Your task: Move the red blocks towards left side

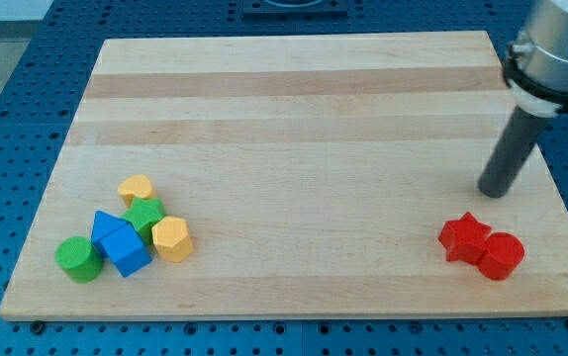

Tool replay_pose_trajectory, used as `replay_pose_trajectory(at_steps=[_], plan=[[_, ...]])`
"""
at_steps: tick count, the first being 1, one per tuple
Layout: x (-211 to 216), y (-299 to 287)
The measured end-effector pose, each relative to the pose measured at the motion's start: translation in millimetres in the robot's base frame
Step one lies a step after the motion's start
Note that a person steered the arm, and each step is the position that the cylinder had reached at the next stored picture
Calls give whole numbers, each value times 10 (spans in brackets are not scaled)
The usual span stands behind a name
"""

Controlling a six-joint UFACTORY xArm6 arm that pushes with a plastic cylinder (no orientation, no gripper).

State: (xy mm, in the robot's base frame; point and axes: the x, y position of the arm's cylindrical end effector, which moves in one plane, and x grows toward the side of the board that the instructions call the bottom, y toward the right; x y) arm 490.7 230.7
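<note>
A red star-shaped block [463, 237] and a red cylinder [502, 256] lie touching each other at the view's bottom right of the wooden board [294, 119]. My tip [495, 193] rests on the board above and slightly right of the star block, a short gap away, touching neither red block.
A cluster at the view's bottom left: a yellow heart block [137, 188], a green star-like block [145, 214], a yellow hexagon block [171, 239], two blue blocks [118, 241] and a green cylinder [77, 258]. The board's right edge is close to the red cylinder.
</note>
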Motion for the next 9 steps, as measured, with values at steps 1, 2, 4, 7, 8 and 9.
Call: replay_pose_trajectory(at_steps=[1,2,4,7,8,9], plan=[[265,208],[457,286],[1186,86],[1066,-70],[1066,-296],[1026,-338]])
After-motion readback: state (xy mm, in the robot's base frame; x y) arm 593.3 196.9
